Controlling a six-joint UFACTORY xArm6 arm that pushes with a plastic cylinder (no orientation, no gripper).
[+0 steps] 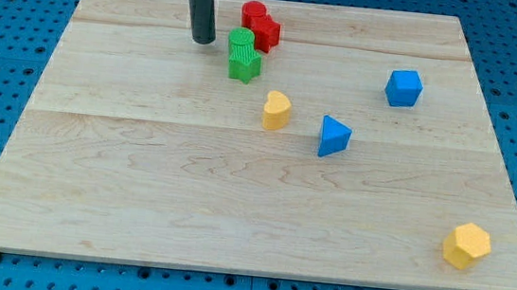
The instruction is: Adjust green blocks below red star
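Two green blocks sit together near the view's top centre: a green round block (241, 41) and a green star-shaped block (244, 64) just below it, touching. Two red blocks sit just above and right of them: a red round block (253, 15) and a red star (265, 32), which touches the green round block. My tip (203, 40) is at the end of the dark rod, just left of the green round block, a small gap apart.
A yellow heart-shaped block (277, 111) lies below the green blocks. A blue triangular block (333, 136) is right of it. A blue cube (403, 88) sits at the right. A yellow hexagonal block (467, 246) is near the bottom right corner of the wooden board (139, 200).
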